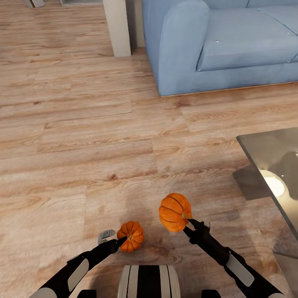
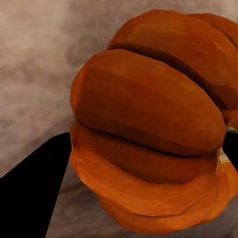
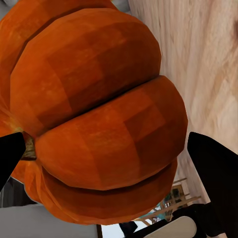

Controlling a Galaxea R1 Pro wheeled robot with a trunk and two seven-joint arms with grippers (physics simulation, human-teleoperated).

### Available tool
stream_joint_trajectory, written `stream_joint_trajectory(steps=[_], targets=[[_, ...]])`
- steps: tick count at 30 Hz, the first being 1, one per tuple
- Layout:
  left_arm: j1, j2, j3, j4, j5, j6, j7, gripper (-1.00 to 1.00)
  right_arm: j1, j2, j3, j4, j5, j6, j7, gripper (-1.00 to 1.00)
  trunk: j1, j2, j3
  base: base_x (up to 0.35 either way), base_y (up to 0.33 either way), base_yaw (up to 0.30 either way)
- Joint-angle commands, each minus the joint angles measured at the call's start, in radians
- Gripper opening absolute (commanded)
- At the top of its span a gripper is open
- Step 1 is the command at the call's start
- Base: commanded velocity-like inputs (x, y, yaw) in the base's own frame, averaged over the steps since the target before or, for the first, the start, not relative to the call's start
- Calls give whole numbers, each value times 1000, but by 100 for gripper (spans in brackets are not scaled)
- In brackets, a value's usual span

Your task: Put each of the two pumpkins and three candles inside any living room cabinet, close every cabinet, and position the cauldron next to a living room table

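I hold two orange ribbed pumpkins. My left gripper (image 1: 123,241) is shut on the smaller-looking pumpkin (image 1: 131,236), low over the wood floor just ahead of my base. The left wrist view shows this pumpkin (image 2: 148,124) between black fingers (image 2: 29,198). My right gripper (image 1: 188,220) is shut on the other pumpkin (image 1: 174,212), held higher and to the right. That pumpkin (image 3: 99,114) sits between the fingers (image 3: 215,171) in the right wrist view. The table (image 1: 265,151), with its grey glass top, stands at the right edge. The candles, cabinet and cauldron are out of view.
A blue sofa (image 1: 223,41) stands ahead at the upper right, with a pale wall pillar (image 1: 118,27) to its left. Open wood floor (image 1: 82,124) stretches ahead and to the left. A pale round patch (image 1: 274,186) shows in the glass.
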Motion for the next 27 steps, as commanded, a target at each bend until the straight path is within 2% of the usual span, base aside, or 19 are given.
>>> stream_joint_trajectory(steps=[1, 10, 18, 22, 25, 27], targets=[[0, 1, -4, -1, 8, 7, -2, -100, -1, -1, 6, 0, -11, 10, 3, -100, 0, 0, -1, 0, 0, 0], [0, 1, -2, -1, 8, 10, -1, -100, -1, -1, 6, 0, -11, 10, 3, -100, 0, 0, -1, 0, 0, 0], [0, 9, 3, -2, 14, 12, -2, -100, -1, -1, 6, 1, -11, 10, 3, -100, -4, 2, 30, 0, 0, 0], [0, 50, 5, -2, 31, 13, -26, -100, -1, -1, 5, 2, -12, 9, 3, -100, -6, 3, 46, 0, 0, 0], [0, 99, 7, -4, 73, 22, -115, -100, -1, -1, 5, 4, -14, 10, 1, -100, -7, 3, 57, 0, 0, 0], [0, 136, 7, -21, 121, 60, -164, -100, -1, 0, 4, 5, -16, 10, -15, -100, -8, 4, 65, 0, 0, 0]])
